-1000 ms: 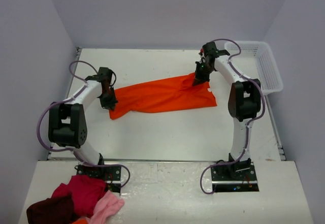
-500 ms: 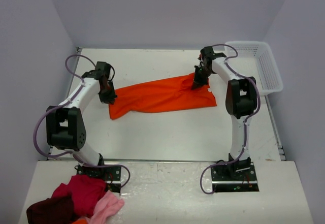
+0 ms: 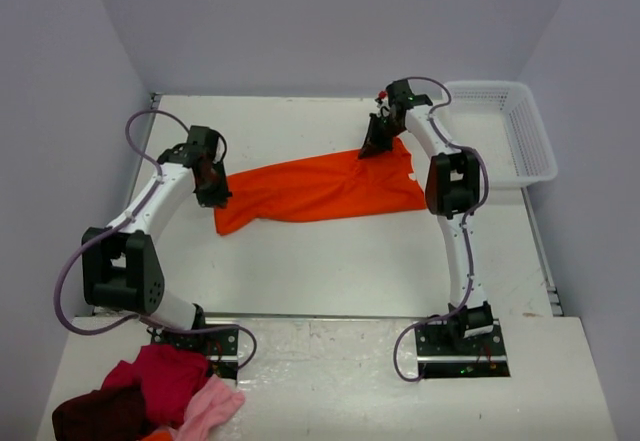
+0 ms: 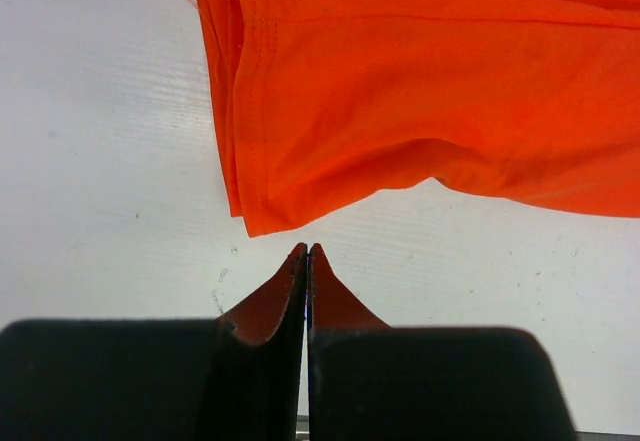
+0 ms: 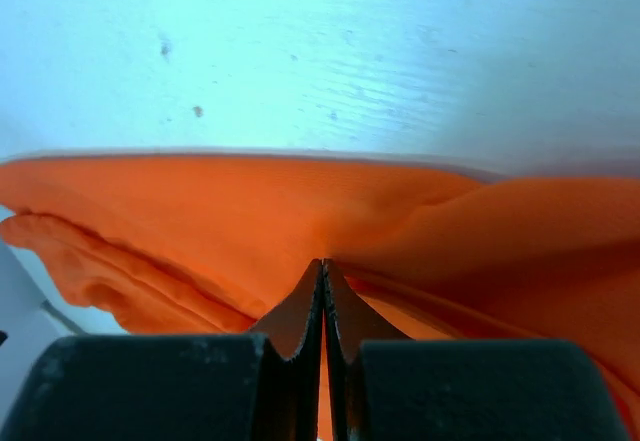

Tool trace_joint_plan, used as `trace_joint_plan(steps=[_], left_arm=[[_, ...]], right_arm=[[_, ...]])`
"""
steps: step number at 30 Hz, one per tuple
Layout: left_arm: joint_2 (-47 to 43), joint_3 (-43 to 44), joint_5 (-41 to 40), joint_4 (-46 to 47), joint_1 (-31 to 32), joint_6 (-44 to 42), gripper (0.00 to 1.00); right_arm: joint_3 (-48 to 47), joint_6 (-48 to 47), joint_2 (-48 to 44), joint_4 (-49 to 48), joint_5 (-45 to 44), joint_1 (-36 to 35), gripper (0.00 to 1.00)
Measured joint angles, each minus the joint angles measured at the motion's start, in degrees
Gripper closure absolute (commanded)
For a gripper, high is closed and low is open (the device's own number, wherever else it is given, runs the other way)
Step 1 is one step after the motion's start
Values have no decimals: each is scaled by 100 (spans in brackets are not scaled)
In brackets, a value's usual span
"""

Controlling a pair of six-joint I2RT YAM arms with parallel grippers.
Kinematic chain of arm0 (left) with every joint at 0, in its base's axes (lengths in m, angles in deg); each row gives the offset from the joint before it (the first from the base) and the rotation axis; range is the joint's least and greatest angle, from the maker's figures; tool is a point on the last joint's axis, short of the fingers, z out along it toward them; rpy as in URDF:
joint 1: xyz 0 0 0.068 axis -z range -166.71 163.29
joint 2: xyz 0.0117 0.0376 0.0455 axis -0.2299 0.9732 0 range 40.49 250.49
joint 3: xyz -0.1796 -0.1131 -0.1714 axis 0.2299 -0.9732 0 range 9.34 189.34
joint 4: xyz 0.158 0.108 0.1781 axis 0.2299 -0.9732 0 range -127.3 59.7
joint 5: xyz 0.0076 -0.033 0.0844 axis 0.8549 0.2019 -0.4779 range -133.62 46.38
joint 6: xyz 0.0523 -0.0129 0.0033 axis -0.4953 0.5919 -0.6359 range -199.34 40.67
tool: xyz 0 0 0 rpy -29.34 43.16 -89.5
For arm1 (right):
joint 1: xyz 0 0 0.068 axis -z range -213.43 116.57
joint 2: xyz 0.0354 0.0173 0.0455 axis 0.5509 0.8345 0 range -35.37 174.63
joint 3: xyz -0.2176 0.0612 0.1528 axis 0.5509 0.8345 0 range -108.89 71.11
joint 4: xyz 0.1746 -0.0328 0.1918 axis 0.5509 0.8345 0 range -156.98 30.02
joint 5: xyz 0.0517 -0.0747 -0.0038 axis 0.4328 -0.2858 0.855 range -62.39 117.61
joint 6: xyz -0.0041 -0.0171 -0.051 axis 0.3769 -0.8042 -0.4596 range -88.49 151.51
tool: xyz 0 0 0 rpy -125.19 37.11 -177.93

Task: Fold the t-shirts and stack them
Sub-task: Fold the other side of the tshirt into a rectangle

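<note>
One bright orange t-shirt (image 3: 315, 189) lies spread sideways across the middle of the table, loosely folded over itself. My left gripper (image 3: 214, 197) is shut and empty at the shirt's left end. In the left wrist view its tips (image 4: 307, 249) hover just short of the shirt's hemmed corner (image 4: 262, 216), not touching it. My right gripper (image 3: 372, 147) is at the shirt's far right edge, shut and empty over the orange cloth (image 5: 300, 216). The cloth lies in loose folds under the tips (image 5: 323, 263).
A white plastic basket (image 3: 520, 151) stands at the table's back right corner. A heap of dark red and pink clothes (image 3: 150, 399) lies on the near ledge beside the left arm's base. Walls close the table in at the back and both sides.
My right gripper has moved back and to the left. My left gripper has shifted slightly back and stays shut.
</note>
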Motion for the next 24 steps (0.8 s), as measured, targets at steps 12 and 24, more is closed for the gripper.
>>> trace_joint_plan(steps=[12,24], left_arm=[[-597,-382,-214,-13,304,-199,100],[1034,1733,157,46,352,-415,100]], right_arm=[[153,-442,-802,-476,280,-240,56],[3884,37,-4404,-479,-153,-647,100]])
